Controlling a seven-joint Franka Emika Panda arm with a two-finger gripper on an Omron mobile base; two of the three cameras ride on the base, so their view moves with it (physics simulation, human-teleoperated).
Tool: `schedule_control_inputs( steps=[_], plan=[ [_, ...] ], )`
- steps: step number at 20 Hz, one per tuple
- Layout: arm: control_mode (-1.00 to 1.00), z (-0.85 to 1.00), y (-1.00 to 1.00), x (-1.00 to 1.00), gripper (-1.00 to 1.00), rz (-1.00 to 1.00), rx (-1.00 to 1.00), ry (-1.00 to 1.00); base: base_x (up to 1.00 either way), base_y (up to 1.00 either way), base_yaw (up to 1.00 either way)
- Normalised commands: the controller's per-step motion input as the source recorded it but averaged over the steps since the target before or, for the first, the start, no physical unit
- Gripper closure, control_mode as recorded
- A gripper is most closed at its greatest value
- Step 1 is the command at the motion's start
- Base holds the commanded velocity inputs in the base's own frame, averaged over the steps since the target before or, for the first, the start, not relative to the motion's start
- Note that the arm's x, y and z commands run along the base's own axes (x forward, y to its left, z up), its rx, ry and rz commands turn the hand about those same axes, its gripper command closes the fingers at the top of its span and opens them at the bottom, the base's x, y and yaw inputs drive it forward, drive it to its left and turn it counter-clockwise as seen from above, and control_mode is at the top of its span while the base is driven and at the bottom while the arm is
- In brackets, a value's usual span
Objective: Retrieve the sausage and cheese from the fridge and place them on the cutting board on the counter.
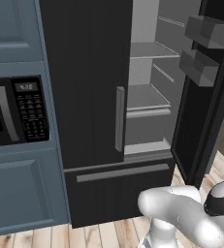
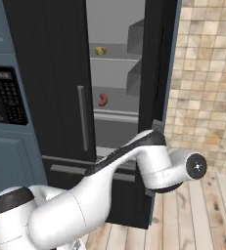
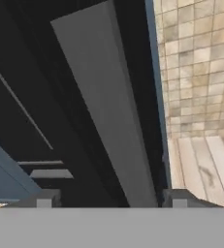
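You're facing the tall black French-door fridge [image 1: 89,87] w/ matte ribbed front, grey vertical bar handle [image 1: 119,118] and a lower drawer; its right door [image 2: 156,58] is swung open, left one shut. Inside, flat grey shelves; the small pale yellow cheese lump [image 2: 101,50] sits on an upper shelf near the left edge of the opening, and the small glossy reddish-brown curved sausage [image 2: 103,100] lies one shelf below, long axis roughly upright in the right base view, bowed. Both well apart from the arm. Grey boxy door bins [image 1: 200,48] line the open door. The two-finger gripper [image 3: 111,197] has its tips spread wide w/ nothing between them, pointed at a long grey bar on the open door's edge [image 3: 108,111]. Right of that edge: beige tiled wall [image 2: 207,73] and light wood plank floor [image 2: 207,210], open room there.
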Motion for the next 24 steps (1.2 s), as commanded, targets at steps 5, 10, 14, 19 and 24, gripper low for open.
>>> schedule_control_inputs(
  steps=[5,10,14,19,24],
  plan=[
    [-1.0,0.5,0.81,-0.81,-1.0,0.01,-0.04,-0.28,0.0,0.0,0.0],
    [-1.0,0.63,1.0,-0.15,-1.0,-0.02,-0.33,0.17,0.0,0.0,0.0],
    [-1.0,0.16,1.0,0.18,-1.0,0.0,-0.5,0.44,0.0,0.0,0.0],
    [-1.0,-0.04,1.0,0.54,-1.0,0.0,-0.37,0.28,0.0,0.0,0.0],
    [-1.0,0.12,0.94,0.36,-1.0,0.0,-0.2,0.06,0.0,0.0,0.0]
  ],
)
